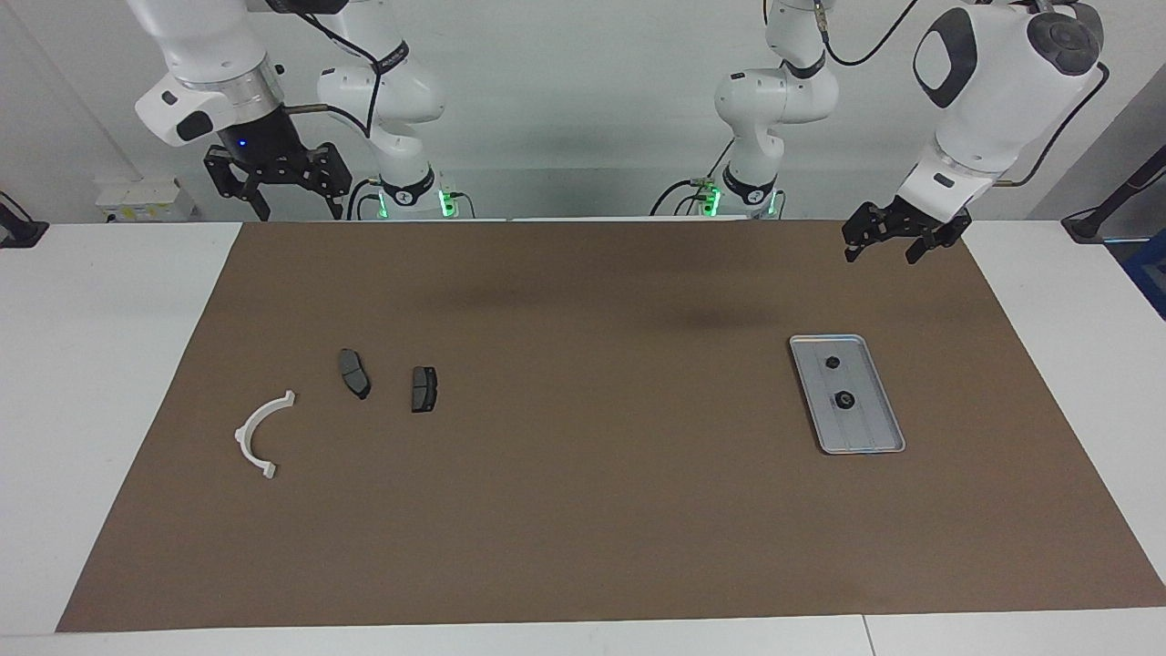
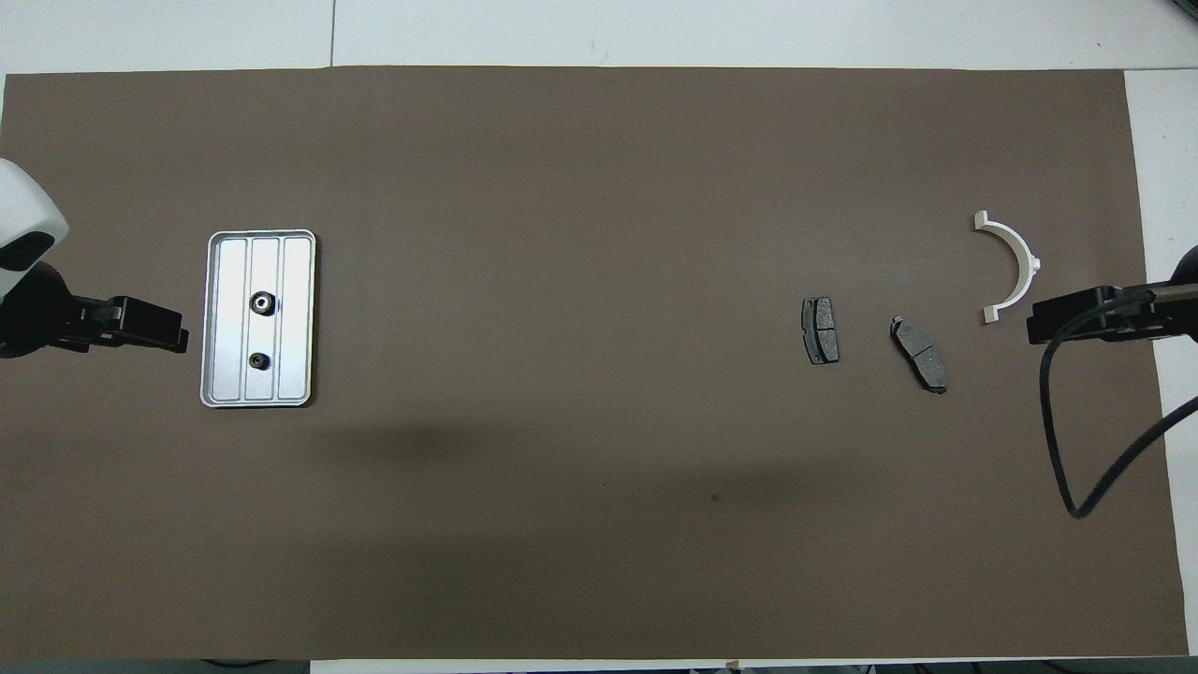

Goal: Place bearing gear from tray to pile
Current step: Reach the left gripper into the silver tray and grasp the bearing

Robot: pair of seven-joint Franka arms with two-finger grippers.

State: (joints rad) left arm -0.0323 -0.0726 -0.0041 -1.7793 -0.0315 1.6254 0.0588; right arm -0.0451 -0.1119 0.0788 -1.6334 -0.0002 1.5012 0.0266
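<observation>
The silver ridged tray (image 1: 865,428) lies on the brown mat toward the left arm's end and also shows in the overhead view (image 2: 298,281). Two small black bearing gears lie in it: one (image 1: 832,362) nearer to the robots, a larger one (image 1: 844,399) farther. The pile lies toward the right arm's end: two dark brake pads (image 1: 354,372) (image 1: 424,388) and a white half-ring bracket (image 1: 262,434). My left gripper (image 1: 880,255) is open and empty, raised over the mat, apart from the tray. My right gripper (image 1: 299,211) is open and empty, raised over the mat's end.
The brown mat (image 1: 583,510) covers most of the white table (image 1: 100,364). A black cable (image 2: 1076,449) hangs from the right arm over the mat's end near the bracket (image 2: 1011,267).
</observation>
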